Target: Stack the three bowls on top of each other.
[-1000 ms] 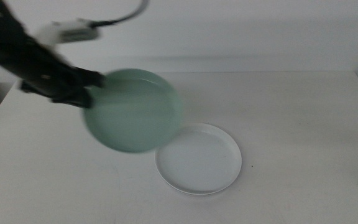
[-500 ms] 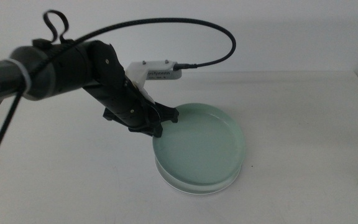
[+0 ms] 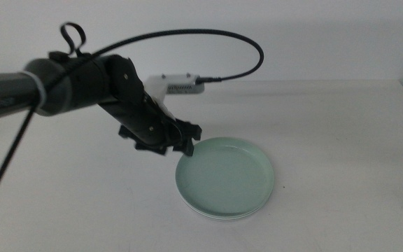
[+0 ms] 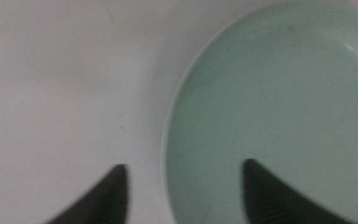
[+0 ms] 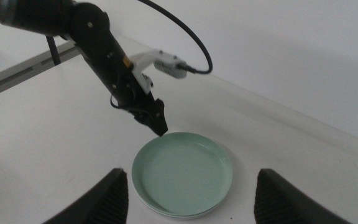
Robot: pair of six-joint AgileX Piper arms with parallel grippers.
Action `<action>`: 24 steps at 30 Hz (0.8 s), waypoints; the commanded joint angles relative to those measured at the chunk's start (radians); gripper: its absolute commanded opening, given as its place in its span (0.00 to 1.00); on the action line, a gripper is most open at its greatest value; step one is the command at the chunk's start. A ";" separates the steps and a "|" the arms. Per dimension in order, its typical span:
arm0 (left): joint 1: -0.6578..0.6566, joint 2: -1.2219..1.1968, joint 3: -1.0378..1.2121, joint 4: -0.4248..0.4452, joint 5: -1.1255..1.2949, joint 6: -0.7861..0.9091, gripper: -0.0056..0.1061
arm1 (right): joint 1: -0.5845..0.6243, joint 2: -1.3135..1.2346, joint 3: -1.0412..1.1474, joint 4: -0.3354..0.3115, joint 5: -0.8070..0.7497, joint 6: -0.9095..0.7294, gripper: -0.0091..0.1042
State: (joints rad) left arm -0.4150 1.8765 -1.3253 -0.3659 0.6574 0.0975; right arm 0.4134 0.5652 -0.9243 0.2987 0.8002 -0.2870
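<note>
The mint green bowl [image 3: 226,175] sits nested in the white bowl [image 3: 215,216], of which only a thin rim shows beneath it, at the table's middle. My left gripper [image 3: 184,145] is at the green bowl's far-left rim. Its jaws stand open astride that rim in the left wrist view [image 4: 185,193], one over the table, one over the green bowl [image 4: 272,93]. My right gripper [image 5: 191,186] is open and empty, high above the table, looking down on the green bowl [image 5: 182,171] and the left gripper [image 5: 160,127]. The grey bowl is out of view.
The white table [image 3: 341,140] runs bare around the stack to its right edge. The left arm's black cable [image 3: 208,35] arcs above the table behind the stack.
The left gripper carried the green bowl to the right and set it down into the white bowl. Its jaws have opened and let go of the rim.
</note>
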 commanded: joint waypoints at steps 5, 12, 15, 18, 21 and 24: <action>0.000 -0.208 -0.025 0.166 -0.043 -0.055 0.86 | 0.002 0.006 -0.021 0.009 -0.069 -0.013 0.55; 0.000 -0.411 -0.025 0.374 -0.004 -0.169 0.86 | 0.002 0.006 -0.021 0.009 -0.069 -0.013 0.55; 0.000 -0.490 -0.025 0.452 0.036 -0.211 0.86 | 0.002 0.006 -0.021 0.009 -0.069 -0.013 0.55; 0.000 -0.562 -0.025 0.510 0.058 -0.226 0.86 | 0.002 0.006 -0.021 0.009 -0.069 -0.013 0.55; 0.000 -0.620 -0.025 0.543 0.058 -0.231 0.86 | 0.002 0.006 -0.021 0.009 -0.069 -0.013 0.55; 0.000 -0.659 -0.025 0.551 0.058 -0.232 0.86 | 0.002 0.006 -0.021 0.009 -0.069 -0.013 0.55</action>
State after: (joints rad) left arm -0.4150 1.2648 -1.3253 0.1695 0.7633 -0.1174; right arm 0.4134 0.5652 -0.9243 0.2987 0.8002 -0.2870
